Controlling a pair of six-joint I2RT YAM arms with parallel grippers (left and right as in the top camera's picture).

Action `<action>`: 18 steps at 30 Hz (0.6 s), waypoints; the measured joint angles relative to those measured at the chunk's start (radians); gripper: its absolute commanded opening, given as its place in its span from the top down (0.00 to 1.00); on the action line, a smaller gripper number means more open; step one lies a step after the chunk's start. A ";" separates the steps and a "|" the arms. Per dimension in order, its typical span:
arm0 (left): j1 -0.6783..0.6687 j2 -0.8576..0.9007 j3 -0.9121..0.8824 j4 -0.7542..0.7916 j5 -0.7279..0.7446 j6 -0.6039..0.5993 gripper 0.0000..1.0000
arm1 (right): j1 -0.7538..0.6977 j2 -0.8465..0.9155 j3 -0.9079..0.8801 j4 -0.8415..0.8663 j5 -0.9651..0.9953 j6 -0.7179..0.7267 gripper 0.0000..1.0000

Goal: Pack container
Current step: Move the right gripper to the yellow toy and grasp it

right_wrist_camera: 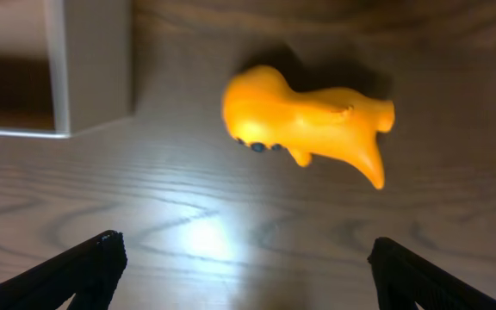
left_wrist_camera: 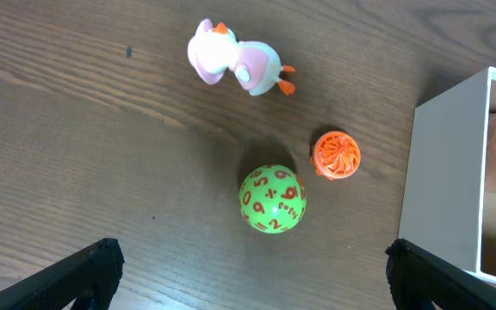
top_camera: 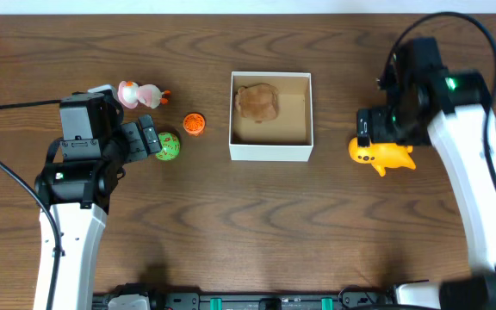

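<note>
The container (top_camera: 271, 152) is a square white-walled box with a tan inside at the table's middle, and a brown toy (top_camera: 257, 102) lies in it. My left gripper (top_camera: 151, 138) is open and empty, just left of a green number ball (top_camera: 168, 146). In the left wrist view the ball (left_wrist_camera: 272, 199) lies ahead of the open jaws (left_wrist_camera: 252, 258), with the container wall (left_wrist_camera: 442, 172) at right. My right gripper (top_camera: 370, 138) is open and empty over a yellow-orange toy (top_camera: 386, 156). In the right wrist view that toy (right_wrist_camera: 308, 120) lies ahead of the jaws (right_wrist_camera: 248, 254), beside the container's corner (right_wrist_camera: 93, 65).
A small orange ribbed toy (top_camera: 195, 124) lies between the ball and the container, also in the left wrist view (left_wrist_camera: 336, 155). A pink and white duck (top_camera: 138, 94) lies behind the left gripper and shows in the left wrist view (left_wrist_camera: 233, 65). The table is dark wood.
</note>
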 measured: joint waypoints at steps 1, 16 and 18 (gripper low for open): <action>0.000 0.000 0.000 0.000 0.000 0.000 0.02 | 0.003 -0.033 -0.038 0.028 -0.002 0.008 0.08; 0.000 0.000 0.000 0.000 0.000 0.000 0.02 | 0.004 0.053 -0.369 0.417 -0.012 0.085 0.15; 0.000 0.000 0.000 0.000 0.000 0.000 0.02 | 0.004 0.068 -0.369 0.424 0.001 0.087 0.16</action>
